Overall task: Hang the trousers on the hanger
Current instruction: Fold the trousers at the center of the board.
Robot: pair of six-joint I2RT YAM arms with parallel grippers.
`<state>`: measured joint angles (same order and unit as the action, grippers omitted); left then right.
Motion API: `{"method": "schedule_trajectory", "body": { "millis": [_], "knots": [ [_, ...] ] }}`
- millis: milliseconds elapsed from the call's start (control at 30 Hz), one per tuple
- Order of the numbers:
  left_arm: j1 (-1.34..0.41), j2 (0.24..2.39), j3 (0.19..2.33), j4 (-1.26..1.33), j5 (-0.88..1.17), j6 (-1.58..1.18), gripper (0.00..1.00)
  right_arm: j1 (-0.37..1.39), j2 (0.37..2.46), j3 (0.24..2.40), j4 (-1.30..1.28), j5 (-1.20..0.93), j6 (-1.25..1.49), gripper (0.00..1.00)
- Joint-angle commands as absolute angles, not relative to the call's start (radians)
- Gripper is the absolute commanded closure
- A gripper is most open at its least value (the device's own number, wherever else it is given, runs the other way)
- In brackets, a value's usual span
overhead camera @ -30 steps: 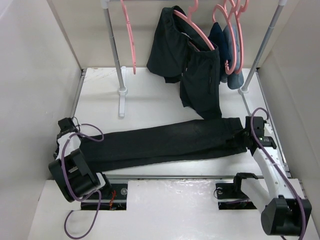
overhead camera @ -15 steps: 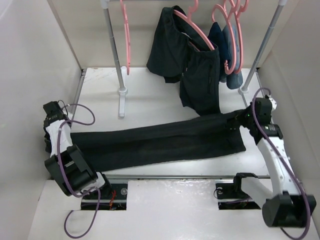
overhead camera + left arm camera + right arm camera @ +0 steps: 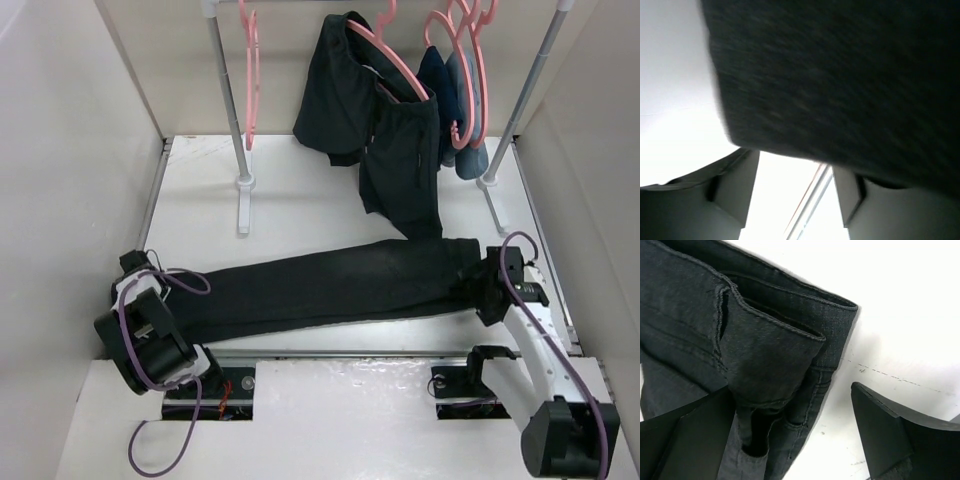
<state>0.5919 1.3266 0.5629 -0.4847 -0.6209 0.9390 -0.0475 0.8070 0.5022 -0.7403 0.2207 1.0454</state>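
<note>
The black trousers [image 3: 320,285] lie flat across the table from left to right, their waistband [image 3: 775,340] at the right end. My left gripper [image 3: 135,268] sits at the leg end. In the left wrist view it [image 3: 795,172] is open, and the dark cloth fills most of the view close up. My right gripper [image 3: 488,282] is at the waistband, wide open [image 3: 792,390], with a corner of the cloth lying loose between its fingers. An empty pink hanger [image 3: 250,75] hangs on the rack at the back left.
A clothes rack stands at the back on two posts [image 3: 228,100] [image 3: 522,100]. A shorter black garment [image 3: 395,160] and navy and blue clothes [image 3: 452,95] hang on other pink hangers. White walls close both sides. A metal rail [image 3: 340,352] runs along the near edge.
Both grippers have opened and let go of the trousers. Both arms came back in from their outward stretch and down to the table, and the trousers now lie slack.
</note>
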Motion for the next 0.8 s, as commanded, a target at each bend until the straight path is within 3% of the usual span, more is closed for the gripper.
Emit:
{"method": "schedule_trajectory", "body": {
  "millis": [0, 100, 367, 433, 467, 500, 533, 600, 767],
  "knots": [
    [0.597, 1.325, 0.621, -0.436, -0.655, 0.914, 0.42, -0.052, 0.863, 0.537, -0.710, 0.216, 1.120, 0.00],
    [0.597, 1.325, 0.666, -0.503, -0.611, 0.887, 0.37, -0.052, 0.923, 0.511, -0.658, 0.186, 1.120, 0.00],
    [0.606, 1.299, 0.664, -0.517, -0.601, 0.925, 0.34, -0.061, 1.081, 0.523, -0.539, 0.131, 1.109, 0.02],
    [0.606, 1.289, 0.696, -0.551, -0.591, 0.914, 0.34, -0.061, 1.127, 0.511, -0.525, 0.127, 1.109, 0.17],
    [0.618, 1.279, 0.739, -0.593, -0.553, 0.901, 0.34, -0.061, 1.158, 0.511, -0.514, 0.138, 1.065, 0.48],
    [0.618, 1.279, 0.765, -0.594, -0.529, 0.900, 0.34, -0.061, 1.158, 0.511, -0.514, 0.138, 1.048, 0.67],
    [0.618, 1.269, 0.788, -0.639, -0.506, 0.890, 0.33, -0.072, 1.158, 0.511, -0.503, 0.150, 1.048, 0.81],
    [0.618, 1.258, 0.842, -0.681, -0.470, 0.890, 0.33, -0.072, 1.149, 0.511, -0.503, 0.179, 1.034, 1.00],
    [0.618, 1.235, 0.851, -0.761, -0.437, 0.926, 0.29, -0.072, 1.056, 0.601, -0.567, 0.345, 0.934, 1.00]
  ]
}}
